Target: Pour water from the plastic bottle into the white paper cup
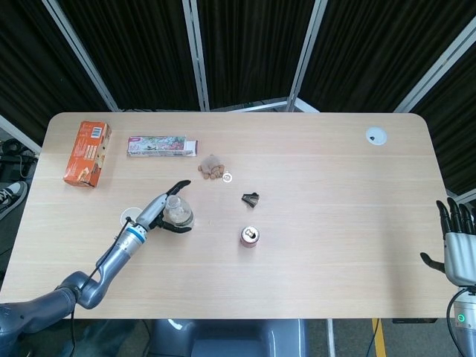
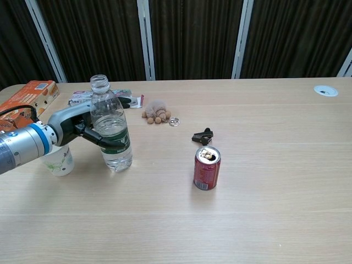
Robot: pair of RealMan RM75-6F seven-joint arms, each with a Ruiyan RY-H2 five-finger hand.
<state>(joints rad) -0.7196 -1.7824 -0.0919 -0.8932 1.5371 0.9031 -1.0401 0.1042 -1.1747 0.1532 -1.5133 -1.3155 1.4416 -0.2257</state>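
Left hand (image 2: pixel 82 125): wrapped round the plastic bottle's middle, thumb in front on the green label, other fingers reaching behind it. Contact looks real in the chest view, so the bottle is counted as gripped.
Plastic bottle (image 2: pixel 111 133): uncapped, upright, base on the table (image 2: pixel 264 209), a bit of water seen at the bottom. From the head view it's found at (image 1: pixel 178 213), left of table centre.
White paper cup (image 2: pixel 58 161): stood upright just to the left of the bottle, partly hidden behind the left forearm. Most of its round top is seen from above (image 1: pixel 129 216).
Right hand (image 1: pixel 460 242): parked off the right edge of the table, fingers spread, nothing held. Only caught by the head view.
Red soda can (image 2: pixel 207 168): opened, upright, right of the bottle and well apart from it.
Black binder clip (image 2: pixel 202 136): laid just behind the can.
Small brown plush toy (image 2: pixel 157 111): placed further back, with a little metal ring (image 2: pixel 174 122) just beside it.
Orange box (image 1: pixel 87 152): laid flat near the far left corner.
Long flat packet (image 1: pixel 161 146): laid to the right of the orange box.
White round cap (image 1: pixel 375 135): set into the tabletop near the far right corner.
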